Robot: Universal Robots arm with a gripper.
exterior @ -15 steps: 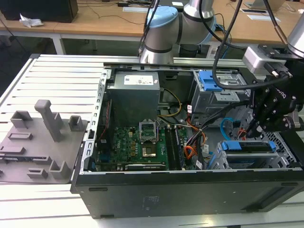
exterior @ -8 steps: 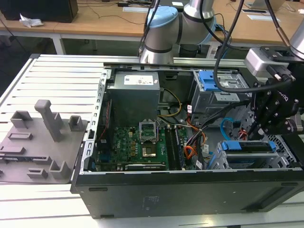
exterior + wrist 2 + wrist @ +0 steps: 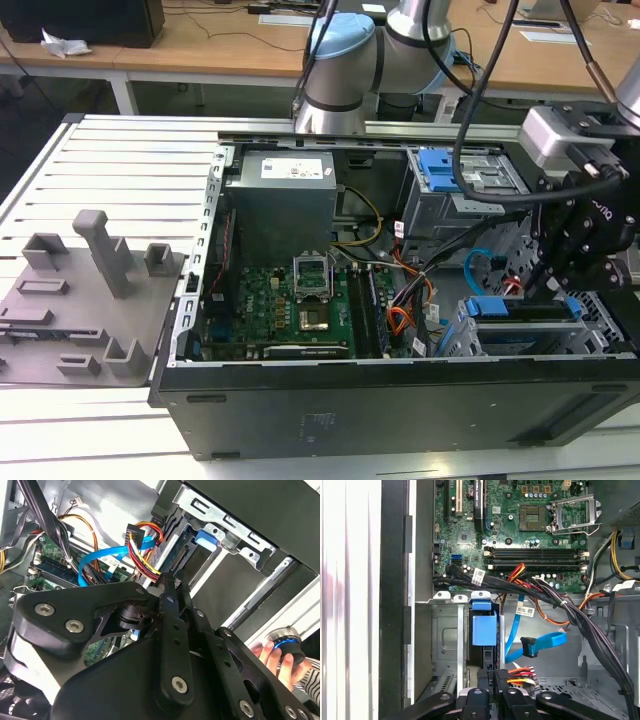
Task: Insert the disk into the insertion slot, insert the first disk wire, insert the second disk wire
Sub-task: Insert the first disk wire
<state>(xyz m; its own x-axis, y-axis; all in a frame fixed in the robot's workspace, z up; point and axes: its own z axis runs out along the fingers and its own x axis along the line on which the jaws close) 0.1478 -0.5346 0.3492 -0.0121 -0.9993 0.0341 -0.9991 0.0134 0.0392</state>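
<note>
We see the black two-fingered hand (image 3: 495, 679) low over the drive corner of the open black computer case (image 3: 400, 410). Its fingers are pinched together on the dark plug of the bundle of red, yellow and black wires (image 3: 520, 672), which fans out just beside the fingertips. We cannot tell whether that plug touches the drive. Just ahead of the fingertips, the flat silver disk in its bright blue plastic carrier (image 3: 484, 629) stands on edge inside the low silver metal insertion slot (image 3: 447, 640), and the carrier's blue tab rises past the cage rim. Near the cage, the thin, flat light-blue cable (image 3: 547, 642) curves in a loop. Its small dark plug hangs free, apart from the disk. A thick run of black cables (image 3: 570, 612) crosses behind, over the edge of the green motherboard (image 3: 520, 535). In the exterior view, the taller grey bay with a blue latch (image 3: 445, 170) stands beyond the cage, and the grey metal power supply box (image 3: 280, 200) sits farther toward the exterior view's left. The case rests on a ribbed aluminium bench (image 3: 130, 160), and a grey plastic fixture (image 3: 90, 290) sits beside it on the exterior view's left. In the second wrist view, a person's fingers (image 3: 270, 656) rest against a round black knob with a glowing blue ring (image 3: 284, 644).
</note>
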